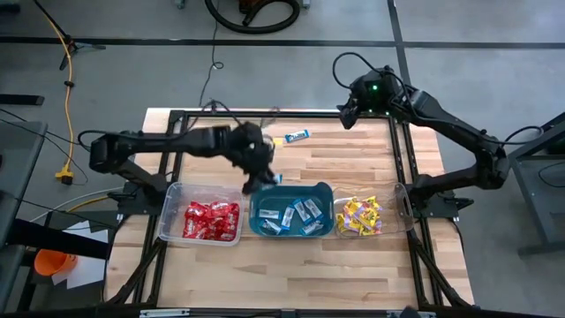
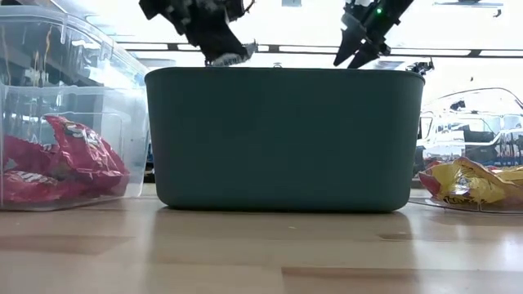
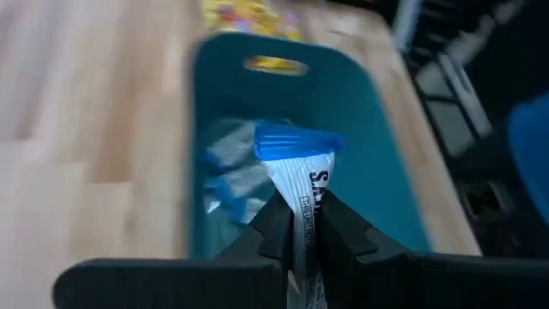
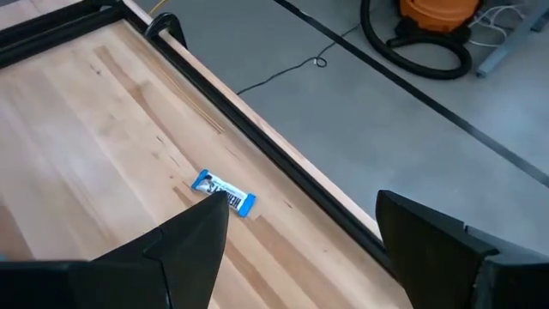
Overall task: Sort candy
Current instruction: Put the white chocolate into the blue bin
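Wooden butcher-block table point(image 1: 291, 265) on a grey concrete floor, black frame rails along the edges; an orange shop vacuum sits on the floor off the table's far edge in my right wrist view.

Three containers stand in a row across the near half of the table. Left: clear bin point(image 1: 202, 213) holding the red candy point(image 1: 212, 221). Middle: teal tub point(image 1: 292, 211) with several blue-and-white packets point(image 1: 291, 215) lying flat inside. Right: second clear bin point(image 1: 399, 212) with the yellow candy point(image 1: 358, 216).

My left gripper point(image 1: 253, 184) hangs just above the left far corner of the teal tub. Its jaws are pinched tight on one blue-and-white packet point(image 3: 300, 184); in the left wrist view the packet stands up between my fingers point(image 3: 276, 225), its blue crimped end pointing out over the tub's interior. In the low view this gripper sits above the tub rim, clear of it.

My right gripper point(image 1: 346, 117) waits well apart, over the far right corner of the table, jaws spread wide, holding nothing.

One stray blue-and-white candy point(image 1: 297, 136) lies flat on bare wood near the far edge, between the two arms. It also shows in the right wrist view point(image 4: 223, 193), just beside the table's edge rail.
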Tool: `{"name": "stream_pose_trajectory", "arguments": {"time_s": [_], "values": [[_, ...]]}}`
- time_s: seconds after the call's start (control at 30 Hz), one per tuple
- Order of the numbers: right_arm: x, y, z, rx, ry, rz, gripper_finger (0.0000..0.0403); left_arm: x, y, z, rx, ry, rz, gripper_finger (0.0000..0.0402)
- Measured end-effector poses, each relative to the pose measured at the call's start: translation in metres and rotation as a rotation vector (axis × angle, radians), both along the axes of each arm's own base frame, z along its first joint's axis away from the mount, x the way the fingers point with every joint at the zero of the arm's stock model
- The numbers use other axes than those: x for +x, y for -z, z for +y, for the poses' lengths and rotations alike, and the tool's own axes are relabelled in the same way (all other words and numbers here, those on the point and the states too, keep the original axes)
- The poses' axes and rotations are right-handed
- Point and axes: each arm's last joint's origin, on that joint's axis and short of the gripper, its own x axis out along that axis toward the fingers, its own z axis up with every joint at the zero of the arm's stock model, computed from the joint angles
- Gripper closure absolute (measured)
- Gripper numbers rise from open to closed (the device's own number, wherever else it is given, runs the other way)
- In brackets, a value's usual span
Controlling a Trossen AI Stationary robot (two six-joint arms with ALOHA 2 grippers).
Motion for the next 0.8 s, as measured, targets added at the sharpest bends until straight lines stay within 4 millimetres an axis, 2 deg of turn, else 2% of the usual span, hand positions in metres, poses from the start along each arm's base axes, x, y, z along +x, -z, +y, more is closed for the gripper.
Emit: {"name": "stream_pose_trajectory", "arguments": {"time_s": [0.1, 0.2, 0.4, 0.57, 0.67, 0.8], "values": [[-0.004, 0.000, -0.006, 0.020, -0.010, -0.015, 0.0111, 0.006, 0.002, -0.020, 0.076, 0.052, -0.015, 0.0379], [-0.007, 0.000, -0.009, 0.049, -0.034, -0.039, 0.0111, 0.010, 0.008, -0.030, 0.121, 0.052, 0.012, 0.0364], [-0.008, 0.000, -0.011, 0.105, -0.115, -0.088, 0.0111, 0.017, 0.012, -0.031, 0.042, 0.015, 0.049, 0.0289], [-0.004, 0.001, -0.012, 0.145, -0.177, -0.126, 0.0111, 0.018, 0.006, -0.030, 0.009, -0.023, 0.086, 0.0221], [0.004, 0.006, -0.014, 0.202, -0.189, -0.162, 0.0111, 0.013, -0.005, -0.021, 0.070, -0.055, 0.144, 0.0195], [0.027, 0.028, -0.024, 0.316, -0.165, -0.139, 0.0111, -0.001, -0.022, 0.018, 0.154, -0.232, 0.247, 0.0185]]}}
